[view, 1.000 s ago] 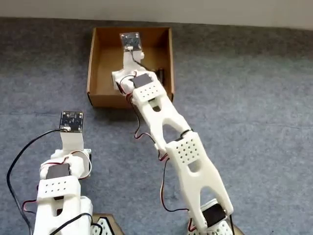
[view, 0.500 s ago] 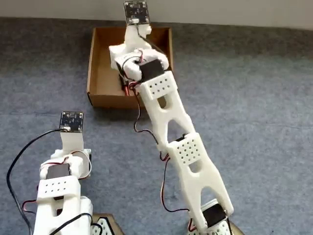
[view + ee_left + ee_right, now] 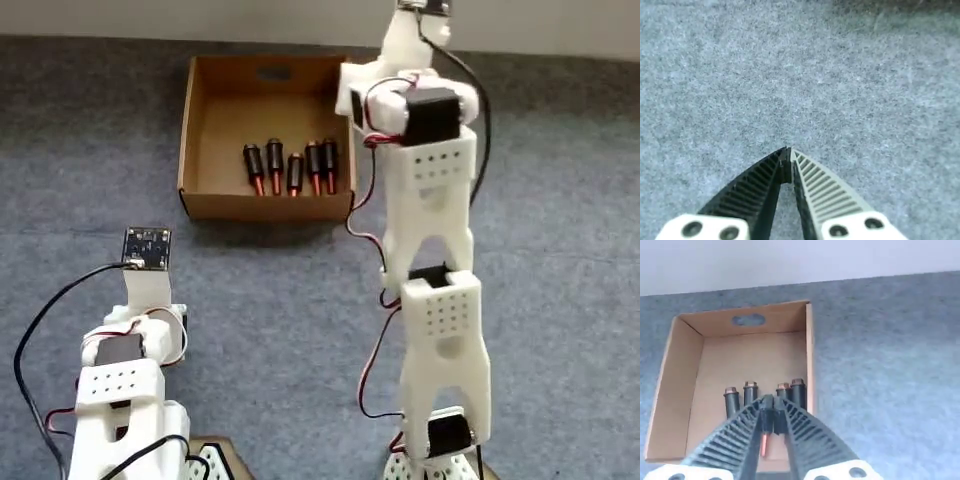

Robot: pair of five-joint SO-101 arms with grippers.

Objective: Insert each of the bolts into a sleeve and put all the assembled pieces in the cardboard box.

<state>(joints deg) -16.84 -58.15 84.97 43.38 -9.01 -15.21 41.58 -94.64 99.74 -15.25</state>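
Note:
Several assembled pieces [image 3: 290,168], black sleeves with copper bolts through them, lie side by side at the near wall of the cardboard box [image 3: 212,115]. My right arm [image 3: 430,150] stands raised just beyond the box's right wall. In the right wrist view the right gripper [image 3: 769,409] is shut with nothing in it. It hangs high above the pieces [image 3: 750,392] and the box [image 3: 755,352]. My left gripper [image 3: 787,152] is shut and empty, low over bare grey carpet, and its arm [image 3: 130,350] is at the front left.
Grey carpet [image 3: 560,200] covers the table on all sides of the box. A pale wall [image 3: 790,260] runs behind the box's far edge. Both arm bases sit at the front edge.
The right arm has lifted out of the box and swung to the right, uncovering the row of pieces inside. The left arm has not moved.

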